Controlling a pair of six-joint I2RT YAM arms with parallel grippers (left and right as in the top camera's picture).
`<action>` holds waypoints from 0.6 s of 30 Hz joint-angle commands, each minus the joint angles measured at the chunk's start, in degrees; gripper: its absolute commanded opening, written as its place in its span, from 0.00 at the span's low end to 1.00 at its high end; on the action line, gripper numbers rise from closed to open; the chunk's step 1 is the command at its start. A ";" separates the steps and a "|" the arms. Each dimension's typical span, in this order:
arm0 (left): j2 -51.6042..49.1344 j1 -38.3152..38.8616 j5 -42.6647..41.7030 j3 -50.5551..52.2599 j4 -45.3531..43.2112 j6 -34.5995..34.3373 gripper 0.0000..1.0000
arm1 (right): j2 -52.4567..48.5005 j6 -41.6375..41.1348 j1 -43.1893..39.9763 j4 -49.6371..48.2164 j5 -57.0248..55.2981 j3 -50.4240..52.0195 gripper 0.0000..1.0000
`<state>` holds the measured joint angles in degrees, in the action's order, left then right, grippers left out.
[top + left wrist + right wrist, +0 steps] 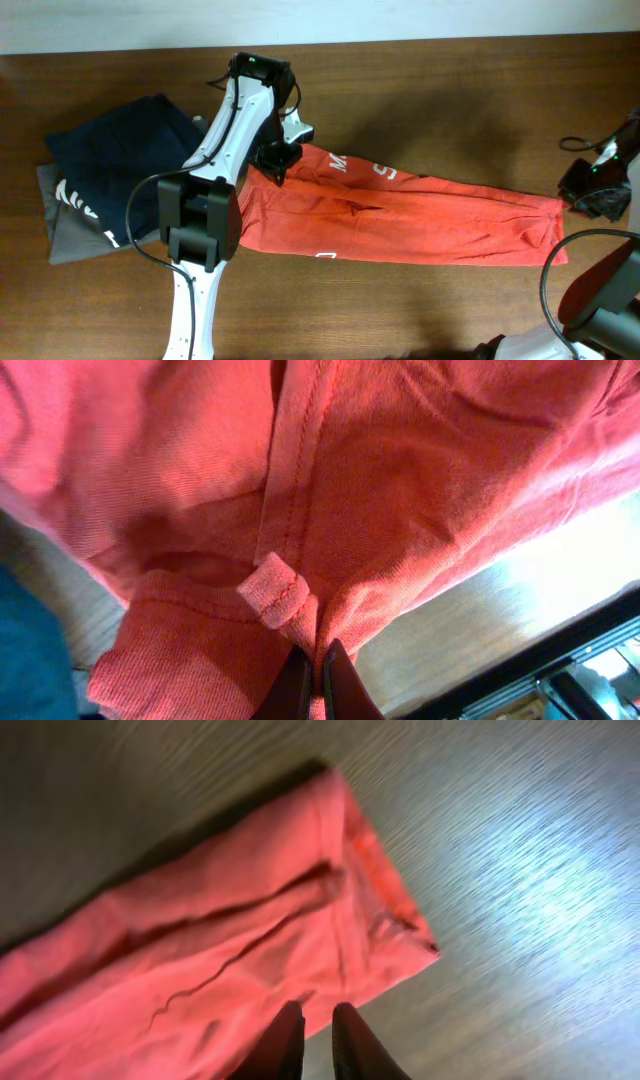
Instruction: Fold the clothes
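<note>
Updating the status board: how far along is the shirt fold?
Done: shirt lies folded lengthwise into a long strip. In hand: left gripper pinches fabric at one end; right gripper hangs by the other end, slightly open, holding nothing. Left: the crosswise folds, since the strip is at full length.

You see an orange-red T-shirt point(420, 220) with white lettering, a plain navy garment, a grey garment also lettered in white, and a brown wood-grain table point(450, 90).

T-shirt point(230, 920) end on table point(520, 870), pincer point(318, 1015) slightly parted
</note>
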<state>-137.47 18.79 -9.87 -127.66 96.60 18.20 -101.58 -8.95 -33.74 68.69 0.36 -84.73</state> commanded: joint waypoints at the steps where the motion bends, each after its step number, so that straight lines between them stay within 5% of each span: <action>1: 3.21 -0.20 -1.51 1.18 0.15 -0.61 0.03 | -0.04 -0.55 -1.40 -0.85 -1.31 -0.02 0.14; 7: 7.17 -0.20 -2.75 1.20 0.15 -0.55 0.06 | -0.04 -0.57 -1.92 -0.87 0.87 0.00 0.28; 12: 8.50 -0.17 -2.78 1.20 0.13 -0.55 0.07 | -1.16 -0.59 -1.92 -0.55 2.69 0.61 0.59; 18: 8.48 -0.02 -2.80 1.20 0.11 -0.55 0.07 | -5.73 -0.55 -1.95 -0.74 6.95 1.07 0.54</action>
<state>-130.08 18.79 -11.84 -126.48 96.60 18.20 -104.09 -9.08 -35.51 67.99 3.62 -84.66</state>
